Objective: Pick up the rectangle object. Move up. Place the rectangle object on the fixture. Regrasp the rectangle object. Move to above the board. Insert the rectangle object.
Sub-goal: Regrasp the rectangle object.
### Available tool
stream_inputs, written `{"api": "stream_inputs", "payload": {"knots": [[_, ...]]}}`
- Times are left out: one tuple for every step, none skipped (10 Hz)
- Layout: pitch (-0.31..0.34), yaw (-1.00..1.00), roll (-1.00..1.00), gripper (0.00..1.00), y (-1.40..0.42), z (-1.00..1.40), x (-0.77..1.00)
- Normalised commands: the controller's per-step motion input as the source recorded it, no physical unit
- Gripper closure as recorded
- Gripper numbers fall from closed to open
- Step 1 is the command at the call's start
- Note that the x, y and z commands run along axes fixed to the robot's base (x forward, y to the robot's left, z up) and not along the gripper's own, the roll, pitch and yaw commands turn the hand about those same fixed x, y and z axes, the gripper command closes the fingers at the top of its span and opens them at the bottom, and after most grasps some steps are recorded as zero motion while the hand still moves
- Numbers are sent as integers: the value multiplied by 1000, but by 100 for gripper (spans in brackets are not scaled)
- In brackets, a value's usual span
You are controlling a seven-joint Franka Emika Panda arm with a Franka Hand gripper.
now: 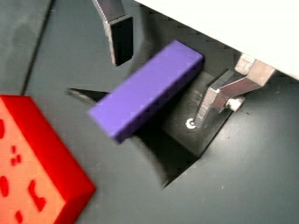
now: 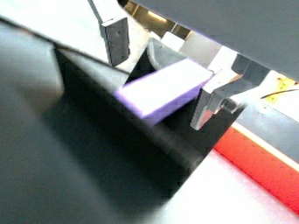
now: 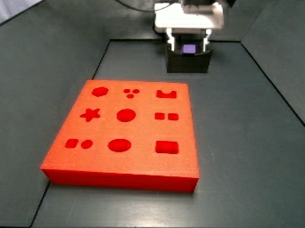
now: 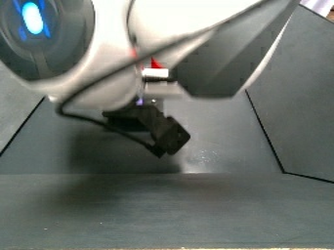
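Observation:
The purple rectangle object (image 1: 146,96) lies tilted on the dark fixture (image 1: 176,153), between my fingers. It also shows in a wrist view (image 2: 170,87). My gripper (image 1: 163,83) is open around it. One silver finger (image 1: 121,39) stands clear of the block, and the opposite finger (image 1: 219,96) is close beside it. In a side view my gripper (image 3: 188,40) hangs right over the fixture (image 3: 188,61) at the far end of the floor, with a sliver of purple (image 3: 188,37) between the fingers. The red board (image 3: 125,134) lies flat in the middle.
A corner of the red board (image 1: 35,171) lies close to the fixture in a wrist view. In a side view the arm's large grey body (image 4: 196,49) hides most of the scene above the fixture (image 4: 150,129). Raised dark walls (image 3: 268,80) border the floor.

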Motion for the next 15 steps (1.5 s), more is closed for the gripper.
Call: {"api": "stream_inputs", "payload": {"knots": [[8, 7, 56, 0, -3, 1000, -33], [30, 13, 50, 0, 0, 914, -35], [48, 13, 46, 0, 5, 737, -33], [64, 10, 43, 0, 6, 559, -25], [76, 1, 41, 0, 5, 318, -23], [72, 33, 1000, 0, -837, 1000, -91], [71, 32, 1000, 0, -898, 1000, -93], [58, 30, 1000, 0, -914, 1000, -120], [51, 29, 1000, 0, -925, 1000, -144], [48, 28, 1000, 0, -816, 853, -119], [47, 28, 1000, 0, -575, 567, -70], [46, 28, 1000, 0, -378, 332, -44], [45, 28, 1000, 0, -172, 105, -28], [45, 28, 1000, 0, -42, 27, -5], [45, 28, 1000, 0, -34, 41, -8]]}}
